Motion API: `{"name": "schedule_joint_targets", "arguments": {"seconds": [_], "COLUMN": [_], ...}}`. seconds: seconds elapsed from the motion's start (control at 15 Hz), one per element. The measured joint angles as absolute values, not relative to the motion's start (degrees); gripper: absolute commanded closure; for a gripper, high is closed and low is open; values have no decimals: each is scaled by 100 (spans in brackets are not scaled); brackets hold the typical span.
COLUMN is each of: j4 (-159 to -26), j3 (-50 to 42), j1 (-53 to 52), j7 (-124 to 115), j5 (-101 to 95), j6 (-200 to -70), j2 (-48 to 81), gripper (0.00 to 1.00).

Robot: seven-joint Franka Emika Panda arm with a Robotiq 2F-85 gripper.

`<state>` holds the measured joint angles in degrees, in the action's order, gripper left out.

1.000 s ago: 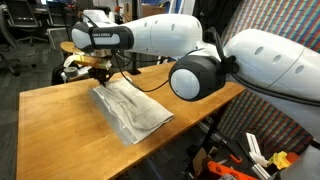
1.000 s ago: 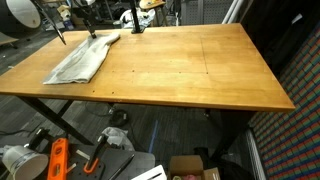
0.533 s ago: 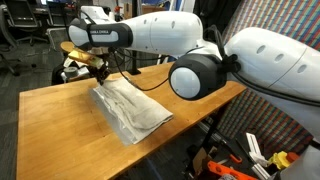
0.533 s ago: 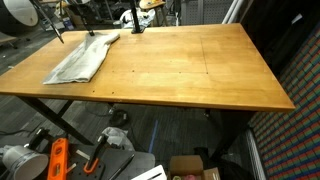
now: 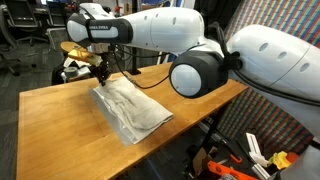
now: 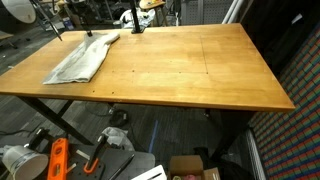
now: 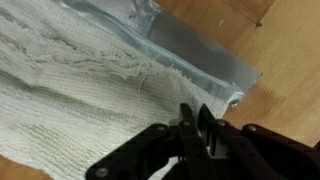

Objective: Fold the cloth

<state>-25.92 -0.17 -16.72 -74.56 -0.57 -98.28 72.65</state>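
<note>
A pale grey-white cloth (image 5: 130,110) lies flat and folded on the wooden table (image 5: 60,120); it also shows in the other exterior view (image 6: 80,60). My gripper (image 5: 100,74) hangs just above the cloth's far corner, near the table's back edge (image 6: 90,33). In the wrist view the cloth (image 7: 80,80) fills the left side, with a smooth grey folded edge (image 7: 200,55) beside bare wood (image 7: 290,50). The gripper (image 7: 195,112) has its dark fingers slightly apart with nothing visibly between them, over the cloth near that edge.
The wide wooden table top (image 6: 190,70) stretches away from the cloth. Chairs and clutter (image 5: 75,60) stand behind the table's far edge. Tools and boxes (image 6: 60,160) lie beside the table.
My gripper has risen slightly above the cloth's far corner. The cloth has not moved.
</note>
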Motion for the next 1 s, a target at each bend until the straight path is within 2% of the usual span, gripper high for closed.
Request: {"name": "schedule_joint_targets", "arguments": {"seconds": [0.47, 1.0], "j4": [-2590, -2589], "j3": [-2, -1], "j1": [-1734, -1740], "j7": [-6627, -5061], "j5": [-57, -57], "j6": [-9358, -8948], "j2": [7113, 6709], "gripper": [1, 0]}}
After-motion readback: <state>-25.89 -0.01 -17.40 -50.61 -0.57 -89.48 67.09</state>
